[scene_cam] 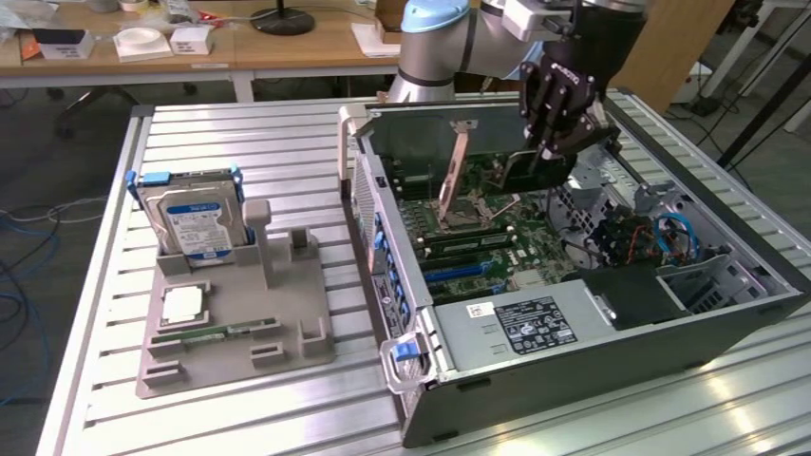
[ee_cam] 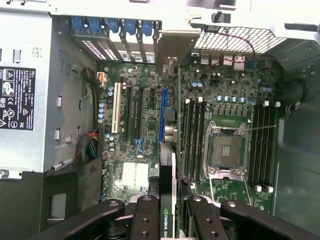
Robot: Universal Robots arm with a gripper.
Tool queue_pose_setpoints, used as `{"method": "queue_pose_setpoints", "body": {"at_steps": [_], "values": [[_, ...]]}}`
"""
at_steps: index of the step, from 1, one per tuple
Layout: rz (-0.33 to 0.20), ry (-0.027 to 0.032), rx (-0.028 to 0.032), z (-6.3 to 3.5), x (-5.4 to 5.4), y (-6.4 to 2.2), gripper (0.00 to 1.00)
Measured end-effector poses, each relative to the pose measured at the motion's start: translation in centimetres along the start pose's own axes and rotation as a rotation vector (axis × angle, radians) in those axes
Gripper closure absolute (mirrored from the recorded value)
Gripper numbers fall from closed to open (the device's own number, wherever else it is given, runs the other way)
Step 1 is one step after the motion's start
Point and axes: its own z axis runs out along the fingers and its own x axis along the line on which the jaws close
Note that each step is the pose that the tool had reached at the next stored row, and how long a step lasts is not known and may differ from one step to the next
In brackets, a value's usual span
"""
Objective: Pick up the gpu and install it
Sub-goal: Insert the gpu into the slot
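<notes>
My gripper [scene_cam: 559, 142] hangs inside the open computer case [scene_cam: 380, 237], shut on the gpu [scene_cam: 533, 171]. In the exterior view the gpu is a thin card held on edge, its black side showing just below the fingers. In the wrist view the black fingers [ee_cam: 145, 220] pinch the gpu [ee_cam: 168, 170] from both sides, and my gripper [ee_cam: 168, 212] looks straight down its top edge. The card floats above the green motherboard [ee_cam: 130, 175], its edge running beside the long blue slot [ee_cam: 162, 112]. Its end bracket points at the case's rear slot openings [ee_cam: 125, 35].
A silver power supply [scene_cam: 526, 323] fills the case's near end, and cables and a fan [scene_cam: 633, 237] lie at the exterior view's right. On the slatted table stands a grey holder [scene_cam: 241, 351] with a hard drive [scene_cam: 190, 223] upright and a green memory stick [scene_cam: 235, 331] lying flat.
</notes>
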Motion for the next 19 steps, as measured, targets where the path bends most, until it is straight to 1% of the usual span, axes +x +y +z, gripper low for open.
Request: {"method": "queue_pose_setpoints", "body": {"at_steps": [11, 19], "values": [[0.000, 0.0001, 0.0000, 0.32, 0.00, -0.01, 0.74], [0.004, -0.0002, 0.0000, 0.37, 0.00, -0.01, 0.74]]}}
